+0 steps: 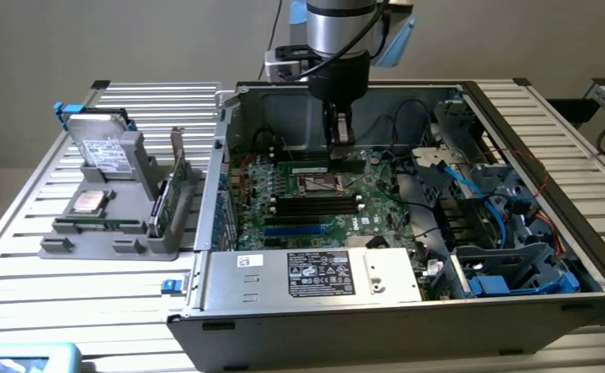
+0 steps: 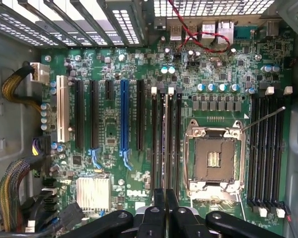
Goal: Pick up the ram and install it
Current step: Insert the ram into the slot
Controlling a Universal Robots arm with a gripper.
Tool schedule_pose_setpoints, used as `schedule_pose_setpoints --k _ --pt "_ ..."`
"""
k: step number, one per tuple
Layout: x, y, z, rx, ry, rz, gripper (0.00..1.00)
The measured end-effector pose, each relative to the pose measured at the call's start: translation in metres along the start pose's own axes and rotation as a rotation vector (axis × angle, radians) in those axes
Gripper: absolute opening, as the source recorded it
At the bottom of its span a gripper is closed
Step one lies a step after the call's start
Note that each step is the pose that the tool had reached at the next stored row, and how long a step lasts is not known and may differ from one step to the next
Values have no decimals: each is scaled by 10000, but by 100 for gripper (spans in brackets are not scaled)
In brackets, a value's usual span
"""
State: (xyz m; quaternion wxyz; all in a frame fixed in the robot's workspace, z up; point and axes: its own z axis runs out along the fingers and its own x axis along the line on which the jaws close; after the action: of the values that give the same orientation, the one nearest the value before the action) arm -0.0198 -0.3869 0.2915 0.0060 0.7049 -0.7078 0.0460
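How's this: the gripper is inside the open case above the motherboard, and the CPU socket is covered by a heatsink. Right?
Not quite: the CPU socket is bare, no heatsink on it, as the wrist view shows. The gripper is indeed inside the open case above the motherboard.

Exterior feed: I see an open computer case [image 1: 386, 330] lying on a slatted metal table [image 1: 85, 295]. Inside I log a green motherboard [image 2: 109, 124], a CPU socket [image 2: 212, 157] and a labelled power supply [image 1: 313, 273] along the near wall. A drive cage [image 1: 510, 272] with blue parts sits at the exterior view's right.

Wrist feed: one blue slot [image 2: 123, 116] among black ones, a white slot [image 2: 60, 109], a finned heatsink [image 2: 93, 193], a red wire [image 2: 198, 42] and braided cables [image 2: 12, 186].

At the exterior view's left of the case, I note a grey holder [image 1: 106, 233] carrying a hard drive [image 1: 100, 144] and an upright card [image 1: 173, 190].
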Motion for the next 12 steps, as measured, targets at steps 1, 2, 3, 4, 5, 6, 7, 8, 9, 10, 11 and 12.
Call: schedule_pose_setpoints --k 1,2,3,4,5,6,7,8,9,10,11,12 --pt "-1 1 11 0 1 3 13" --pt "-1 1 21 -1 4 5 13" --pt "-2 2 31 -1 6 8 13" --pt "-3 2 40 -1 7 10 13" --pt "-3 3 48 -1 8 11 13" --pt "-4 3 56 -1 9 13 13" --pt "-3 5 65 -1 10 16 13" --pt "-2 6 72 -2 11 19 13" --pt "0 6 79 -1 12 19 13" --pt "1 7 87 -1 13 18 13" --pt "2 7 94 -1 20 17 13" --pt "4 8 100 0 29 16 13"
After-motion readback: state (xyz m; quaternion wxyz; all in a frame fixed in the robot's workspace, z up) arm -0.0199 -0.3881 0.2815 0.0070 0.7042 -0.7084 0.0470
